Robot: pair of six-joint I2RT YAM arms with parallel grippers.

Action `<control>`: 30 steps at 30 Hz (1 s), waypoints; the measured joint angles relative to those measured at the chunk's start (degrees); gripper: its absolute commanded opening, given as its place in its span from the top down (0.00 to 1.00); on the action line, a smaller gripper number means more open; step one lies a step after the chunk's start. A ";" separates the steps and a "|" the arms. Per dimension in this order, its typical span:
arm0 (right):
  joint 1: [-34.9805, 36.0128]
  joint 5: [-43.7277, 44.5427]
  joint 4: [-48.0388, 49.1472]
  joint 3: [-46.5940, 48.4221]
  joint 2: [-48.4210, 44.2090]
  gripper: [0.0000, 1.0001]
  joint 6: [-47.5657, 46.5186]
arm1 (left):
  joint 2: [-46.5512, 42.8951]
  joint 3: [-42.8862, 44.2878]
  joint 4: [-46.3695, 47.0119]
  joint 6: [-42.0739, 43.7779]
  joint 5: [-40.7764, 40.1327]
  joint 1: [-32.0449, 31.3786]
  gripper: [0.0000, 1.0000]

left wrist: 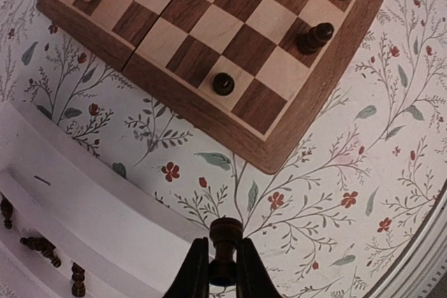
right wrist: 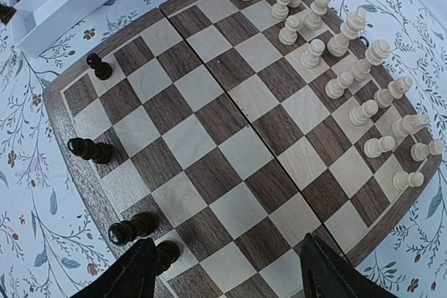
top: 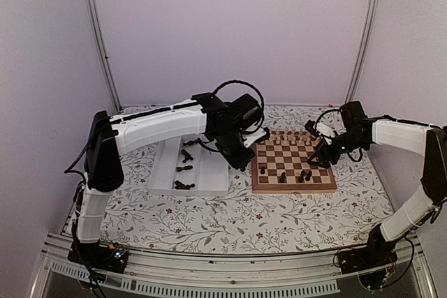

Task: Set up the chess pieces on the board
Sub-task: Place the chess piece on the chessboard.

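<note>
**Table** (top: 209,225): covered by a floral cloth; it carries everything below.

**Left arm** (top: 154,125): reaches from the near-left base across the tray toward the board's left edge.

**Right arm** (top: 401,136): bends in from the right to the board's right side.

**Board** (top: 290,158): a checkered wooden square with a brown border, lying right of centre on the cloth.

**White tray** (top: 164,169): rectangular with long compartments, lying left of the board with a strip of cloth between them.

**Right gripper** (right wrist: 230,277): fingers spread wide, hanging over the board's near right part.

**Left gripper** (left wrist: 222,277): fingers pressed onto the held piece (left wrist: 225,232), a dark figure whose rounded end protrudes beyond the fingertips. It hangs over the cloth between the tray and the board's near-left corner, touching neither.

**Pale pieces** (right wrist: 335,54): fill the two rows along the board's far side.

**Dark chess pieces** (right wrist: 89,150): four stand on the board's near rows, two of them close together toward the right. Others lie loose in the tray's compartments (top: 184,185), some on their sides.
</note>
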 measured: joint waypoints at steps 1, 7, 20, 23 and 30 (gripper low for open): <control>0.00 0.04 0.00 0.00 0.00 0.27 0.00 | 1.66 1.60 0.07 0.24 0.76 -0.57 0.88; 0.00 0.20 0.00 0.00 0.00 0.27 -0.02 | 8.63 8.63 0.22 0.68 4.13 -2.45 0.88; 0.00 0.44 0.00 0.00 0.00 0.27 -0.24 | 14.23 13.35 2.36 0.61 6.86 -2.58 0.87; 0.00 0.50 -0.02 0.00 0.00 0.27 -0.24 | 15.41 13.94 2.75 0.63 6.80 -2.58 0.87; 0.00 0.68 -0.02 0.00 0.48 0.27 -0.24 | 16.52 15.06 3.04 0.68 6.21 -2.54 0.87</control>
